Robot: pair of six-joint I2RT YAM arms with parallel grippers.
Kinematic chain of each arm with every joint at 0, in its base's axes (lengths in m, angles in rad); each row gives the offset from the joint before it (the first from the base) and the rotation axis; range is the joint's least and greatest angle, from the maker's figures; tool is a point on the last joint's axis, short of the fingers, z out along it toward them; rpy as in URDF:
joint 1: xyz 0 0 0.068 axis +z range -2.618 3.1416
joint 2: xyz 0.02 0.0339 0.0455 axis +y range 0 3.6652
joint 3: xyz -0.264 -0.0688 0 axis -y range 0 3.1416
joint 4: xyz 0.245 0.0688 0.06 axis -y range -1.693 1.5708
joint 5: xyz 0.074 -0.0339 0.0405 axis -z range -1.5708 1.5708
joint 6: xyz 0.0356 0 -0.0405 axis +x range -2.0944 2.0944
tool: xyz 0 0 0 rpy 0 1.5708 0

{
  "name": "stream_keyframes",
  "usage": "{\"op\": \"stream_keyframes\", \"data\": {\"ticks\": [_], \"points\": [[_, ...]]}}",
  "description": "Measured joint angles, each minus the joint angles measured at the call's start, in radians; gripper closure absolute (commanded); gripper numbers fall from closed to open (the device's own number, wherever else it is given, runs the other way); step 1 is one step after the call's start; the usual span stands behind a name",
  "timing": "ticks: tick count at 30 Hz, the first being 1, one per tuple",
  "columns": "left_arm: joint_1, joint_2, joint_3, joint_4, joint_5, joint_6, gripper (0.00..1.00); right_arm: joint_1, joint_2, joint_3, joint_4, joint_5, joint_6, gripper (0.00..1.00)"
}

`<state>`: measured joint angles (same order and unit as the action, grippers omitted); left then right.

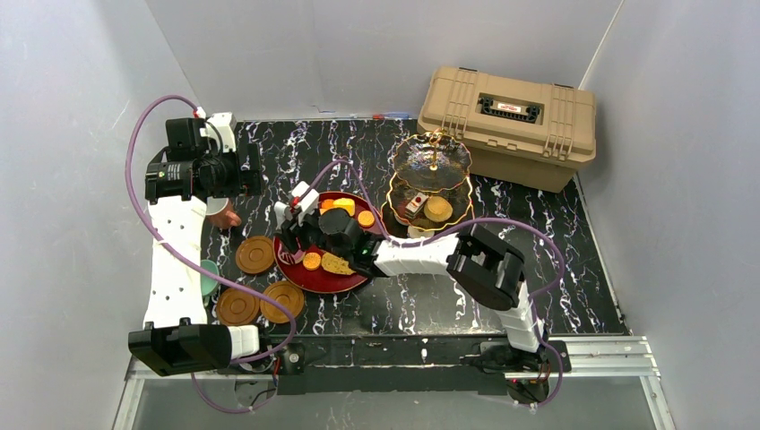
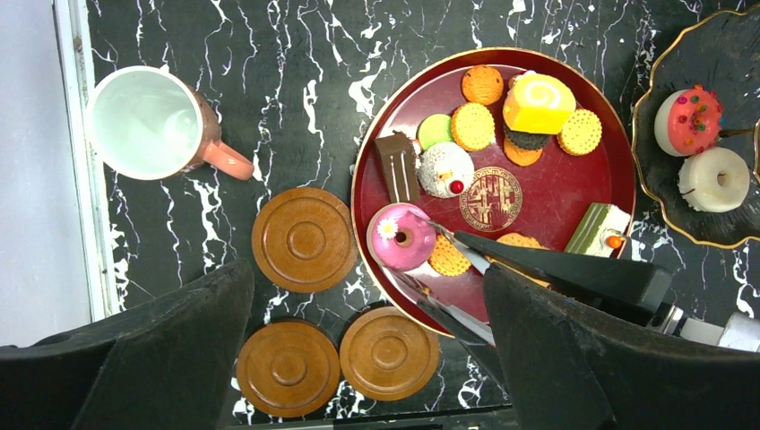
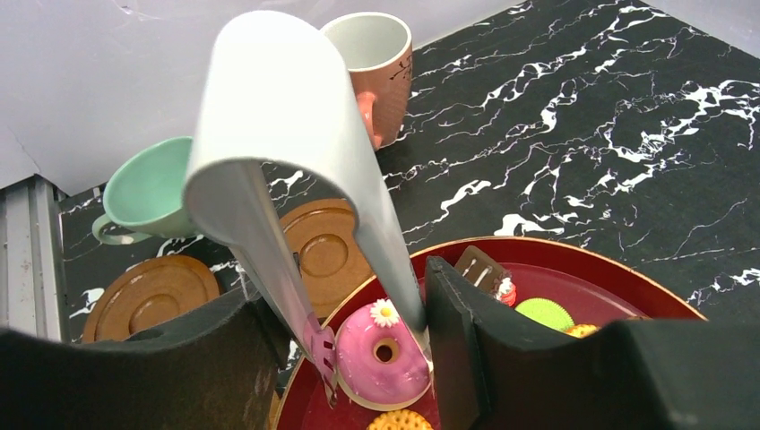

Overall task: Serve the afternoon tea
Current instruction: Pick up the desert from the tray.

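1. Pink doughnut (image 3: 384,356): lies flat near the left rim of the red tray (image 2: 547,179), low in the centre of the right wrist view. A small daisy sits on its icing.
2. Metal tongs (image 3: 287,179): the two blades come down on either side of the doughnut, one tip at each flank. Whether they press it cannot be told.
3. Right gripper (image 1: 333,235): clasped around the tongs. The arm reaches from the lower right of the top view leftward, low over the tray.
4. Left gripper (image 2: 367,296): jaws spread wide, nothing between them. It points down at a slant, at the upper left of the top view.
5. Neighbours on the tray: a biscuit (image 2: 448,258) touches the doughnut and a chocolate slab (image 2: 397,166) lies just beside it.
6. Three brown saucers (image 2: 305,239) lie left of the tray. The pinkish cup (image 2: 148,123) and teal cup (image 3: 148,193) stand beyond them.
7. Three-tier stand (image 1: 432,161): upper right of the tray, with cakes on a lower tier. The tan case (image 1: 511,121) is behind it.
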<state>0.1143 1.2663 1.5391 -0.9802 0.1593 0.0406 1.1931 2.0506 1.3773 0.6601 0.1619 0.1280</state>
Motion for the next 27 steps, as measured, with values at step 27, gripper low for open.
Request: {"op": "stream_keyframes", "data": {"ticks": [27], "points": [[0.000, -0.010, 0.006, 0.002, 0.007, -0.008, 0.02, 0.013, -0.222, -0.126, -0.029, 0.048, -0.055, 0.72]]}}
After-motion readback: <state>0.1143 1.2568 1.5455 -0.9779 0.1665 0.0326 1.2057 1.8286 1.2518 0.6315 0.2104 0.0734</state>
